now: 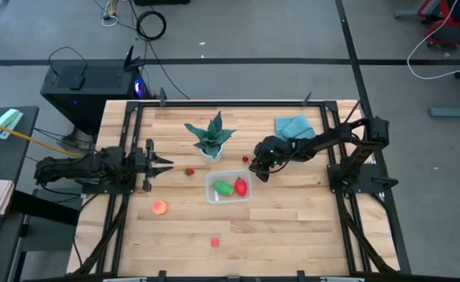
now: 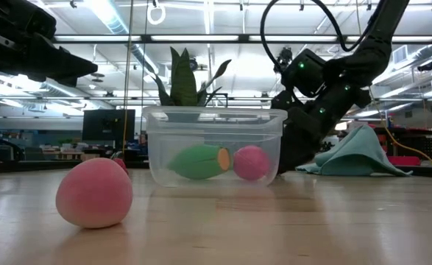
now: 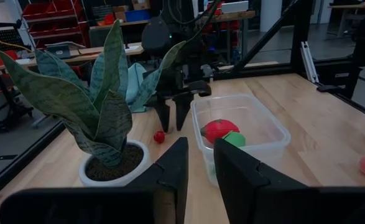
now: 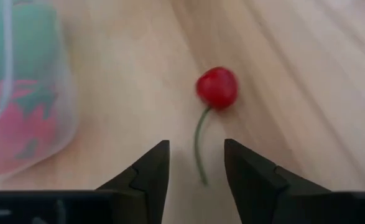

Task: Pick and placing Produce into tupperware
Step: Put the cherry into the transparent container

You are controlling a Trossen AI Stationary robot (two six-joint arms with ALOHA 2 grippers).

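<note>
**Right gripper above a cherry beside the tub**

Nearest to the low camera, in front of the tub (image 2: 214, 143), lies a pink round fruit (image 2: 94, 192), well apart from it; from above it looks pinkish red. An orange-pink fruit also lies to the front left of the tub, further from it.

Inside the tub are two pieces side by side: a green oval (image 1: 223, 188) and a red strawberry (image 1: 240, 186).

Just beside the tub, at its far right corner, hangs the right gripper (image 4: 195, 163), pointing down at the table. Its fingers are apart and hold nothing. Between them, on the wood, shows the thin stem of a red cherry (image 4: 217, 88), and the cherry itself lies a little ahead of the fingertips. The tub wall is close on one side in that wrist view.

To the left of the tub lies a small red piece (image 1: 190, 171). Further left waits the left gripper (image 1: 163, 164), fingers open and empty, pointing toward the tub.

Behind the tub stands a plant (image 1: 211, 135) in a white pot. A blue cloth (image 1: 294, 126) lies behind the tub, to the right of the plant.
</note>
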